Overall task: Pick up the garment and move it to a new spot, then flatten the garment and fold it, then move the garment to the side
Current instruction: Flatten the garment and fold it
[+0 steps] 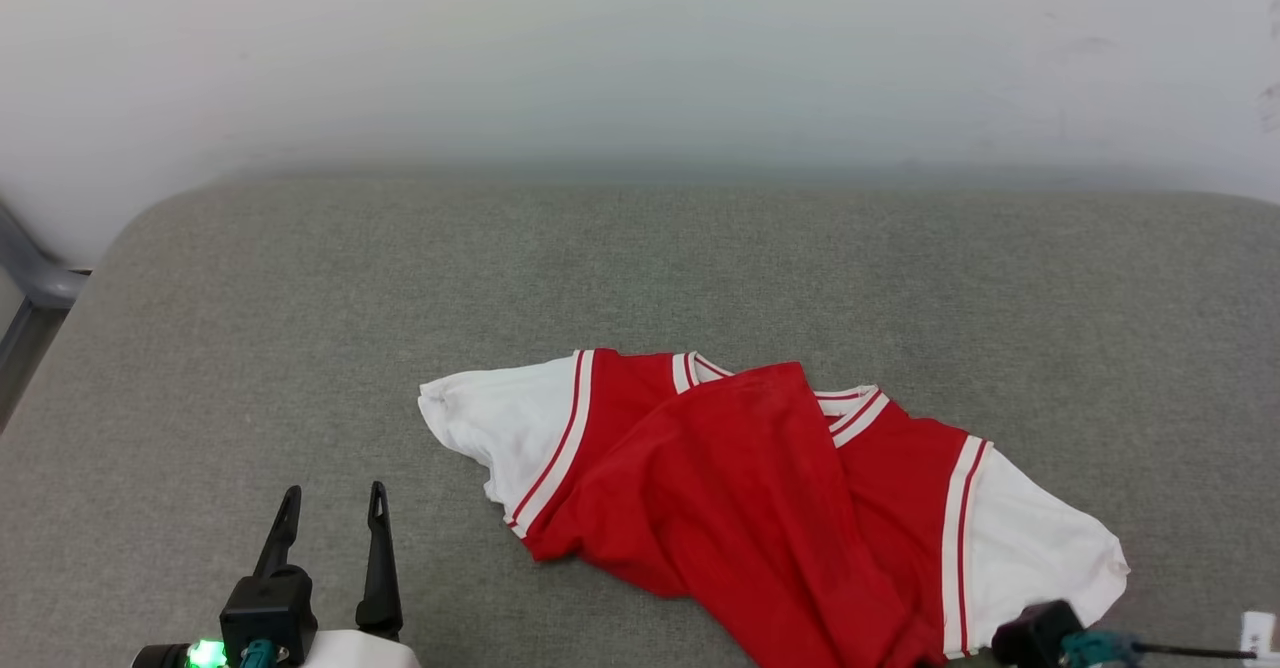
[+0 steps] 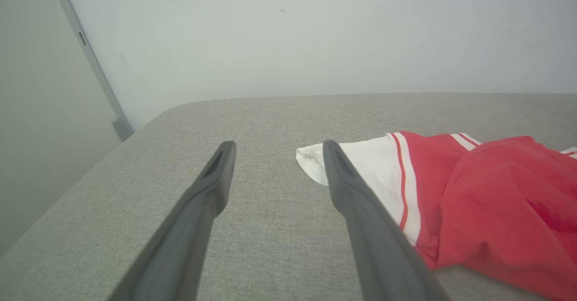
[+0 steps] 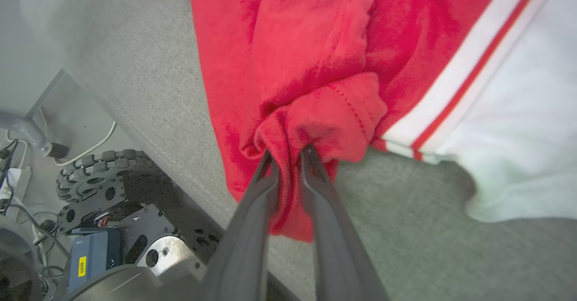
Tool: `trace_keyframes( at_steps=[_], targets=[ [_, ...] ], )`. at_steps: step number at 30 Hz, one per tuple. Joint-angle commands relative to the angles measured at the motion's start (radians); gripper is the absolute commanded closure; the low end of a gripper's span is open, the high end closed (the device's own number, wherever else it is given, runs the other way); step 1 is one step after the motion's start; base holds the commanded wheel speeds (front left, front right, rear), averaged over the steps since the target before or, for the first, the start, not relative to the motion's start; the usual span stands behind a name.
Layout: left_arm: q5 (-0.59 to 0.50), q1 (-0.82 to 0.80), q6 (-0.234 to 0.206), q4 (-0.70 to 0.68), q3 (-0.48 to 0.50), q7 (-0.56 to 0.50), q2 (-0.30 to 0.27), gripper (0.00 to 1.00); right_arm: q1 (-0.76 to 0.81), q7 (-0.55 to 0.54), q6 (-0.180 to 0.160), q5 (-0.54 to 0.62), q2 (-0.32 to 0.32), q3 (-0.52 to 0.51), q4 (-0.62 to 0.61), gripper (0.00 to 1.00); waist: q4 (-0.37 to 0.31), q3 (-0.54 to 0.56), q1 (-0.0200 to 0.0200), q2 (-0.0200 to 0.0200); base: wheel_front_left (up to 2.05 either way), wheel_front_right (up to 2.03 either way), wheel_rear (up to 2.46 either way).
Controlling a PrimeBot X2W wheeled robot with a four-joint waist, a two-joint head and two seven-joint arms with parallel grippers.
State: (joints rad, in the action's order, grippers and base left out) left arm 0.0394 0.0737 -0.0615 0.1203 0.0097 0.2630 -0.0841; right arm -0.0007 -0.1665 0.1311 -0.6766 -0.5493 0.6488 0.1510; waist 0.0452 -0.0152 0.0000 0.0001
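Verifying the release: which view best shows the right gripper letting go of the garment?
The right wrist view: the right gripper is letting go of a bunched red fold of the garment. The head view shows its dark base at the garment's lower edge; the left wrist view looks at the opposite white sleeve.

There is one jersey with two white sleeves, one grey cushion, two grippers, namely one left gripper and one right gripper, each with two dark fingers, and one studded wheel with one yellow label on one blue box near it.
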Motion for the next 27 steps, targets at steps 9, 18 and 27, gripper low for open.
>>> trace_keyframes(
  at_steps=[9,18,27],
  targets=[
    [-0.010,0.020,-0.001,-0.011,0.005,0.002,0.003,0.00,0.002,0.047,-0.001,0.104,0.031,-0.243,-0.172,0.00,-0.019,0.022,0.0000,-0.0001,0.00,0.00,0.00],
    [-0.017,0.002,0.006,-0.031,-0.002,0.002,0.002,0.00,-0.123,-0.059,-0.001,0.182,-0.039,-0.434,-0.283,0.00,-0.018,-0.004,0.0000,-0.0001,0.00,0.00,0.00],
    [-0.028,-0.074,0.027,-0.050,-0.034,0.002,-0.002,0.00,-0.375,-0.260,-0.001,0.101,-0.154,-0.321,-0.193,0.00,0.037,-0.100,0.0000,-0.0001,0.00,0.00,0.00]
  ],
)
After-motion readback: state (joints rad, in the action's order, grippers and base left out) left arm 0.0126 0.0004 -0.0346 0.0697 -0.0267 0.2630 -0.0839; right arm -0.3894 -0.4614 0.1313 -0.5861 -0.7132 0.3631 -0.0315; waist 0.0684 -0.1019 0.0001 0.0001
